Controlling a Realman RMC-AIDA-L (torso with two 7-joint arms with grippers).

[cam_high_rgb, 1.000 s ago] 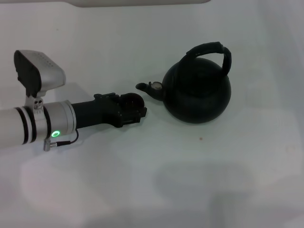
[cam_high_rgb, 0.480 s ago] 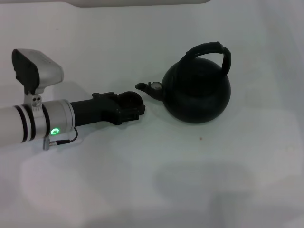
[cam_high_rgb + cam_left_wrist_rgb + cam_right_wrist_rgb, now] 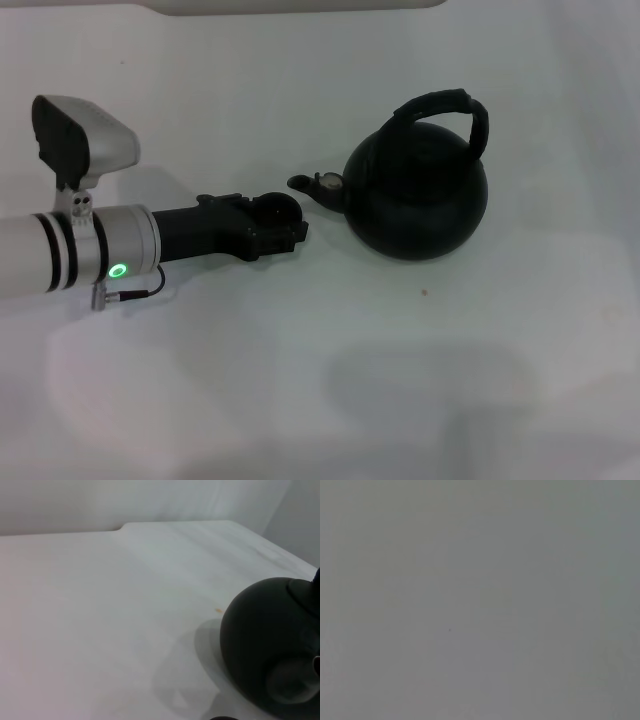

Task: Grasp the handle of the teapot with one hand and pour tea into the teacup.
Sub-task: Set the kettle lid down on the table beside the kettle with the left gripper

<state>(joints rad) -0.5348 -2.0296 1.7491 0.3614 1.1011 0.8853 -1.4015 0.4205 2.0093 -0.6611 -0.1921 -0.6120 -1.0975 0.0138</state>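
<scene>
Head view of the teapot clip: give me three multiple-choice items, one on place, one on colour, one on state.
1. The left gripper is:
A. beside the spout
B. on the handle
C. behind the teapot

2. The teapot is:
A. white
B. black
C. red

3. The teapot is:
A. lifted and tilted
B. on its side
C. upright on the table

Key: 1 A, the left gripper sits just short of the spout, away from the handle. 2 B, its body is black. 3 C, it stands upright on the table.
</scene>
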